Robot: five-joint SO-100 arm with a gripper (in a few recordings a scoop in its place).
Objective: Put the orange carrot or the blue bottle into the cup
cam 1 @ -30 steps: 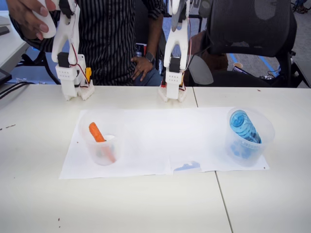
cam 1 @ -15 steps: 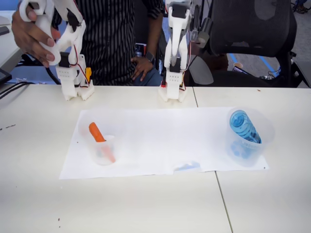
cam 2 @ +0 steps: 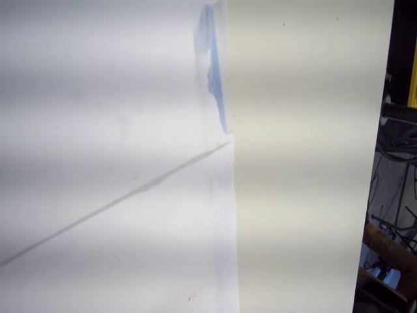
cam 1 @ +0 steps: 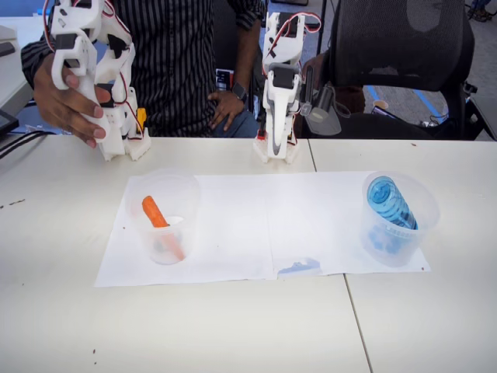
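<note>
Arm (cam 1: 281,101) has folded down; orange carrot (cam 1: 154,211) in cup (cam 1: 163,217).

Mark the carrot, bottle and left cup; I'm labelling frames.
orange carrot (cam 1: 154,210), fixed view, upper end.
blue bottle (cam 1: 386,200), fixed view, ribbed side.
cup (cam 1: 137,203), fixed view, left wall.

Robot arm (cam 1: 281,93) folded lower above its base than 1 s ago, gripper (cam 1: 322,109) now hanging beside it at right, left cup (cam 1: 163,216) unmoved on the paper (cam 1: 264,225).
</note>
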